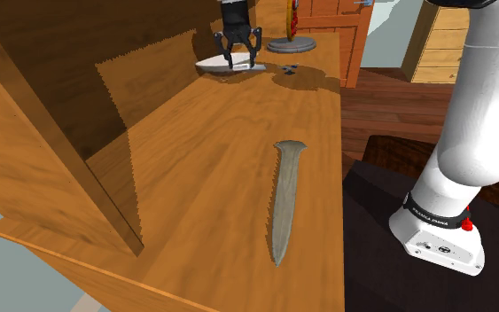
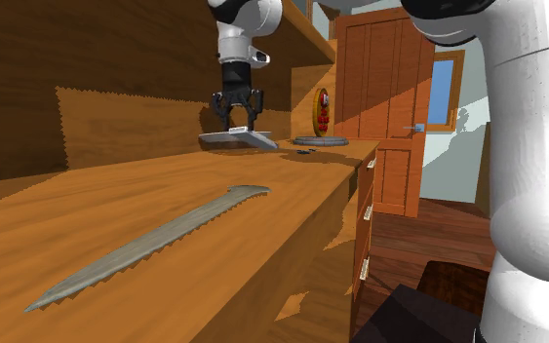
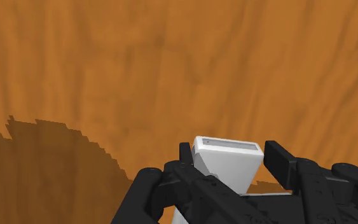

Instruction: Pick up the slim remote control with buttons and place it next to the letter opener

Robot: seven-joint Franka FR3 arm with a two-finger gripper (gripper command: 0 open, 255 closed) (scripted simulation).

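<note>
I read the slim white remote (image 3: pixel 227 159) as plain white, the claw (image 1: pixel 240 58) all black, the long letter opener (image 1: pixel 284 199) dull grey-tan, the wooden counter (image 1: pixel 212 133) orange-brown, wood-grained.

The black band (image 1: pixel 435 215) low on the white arm (image 1: pixel 473 115) carries small white lettering, apparently FRANKA EMIKA.

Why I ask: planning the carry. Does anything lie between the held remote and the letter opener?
Nothing visible does. The gripper clasps the remote at the far end of the desk; bare wood runs from there to the letter opener. The round stand sits off that path.
</note>
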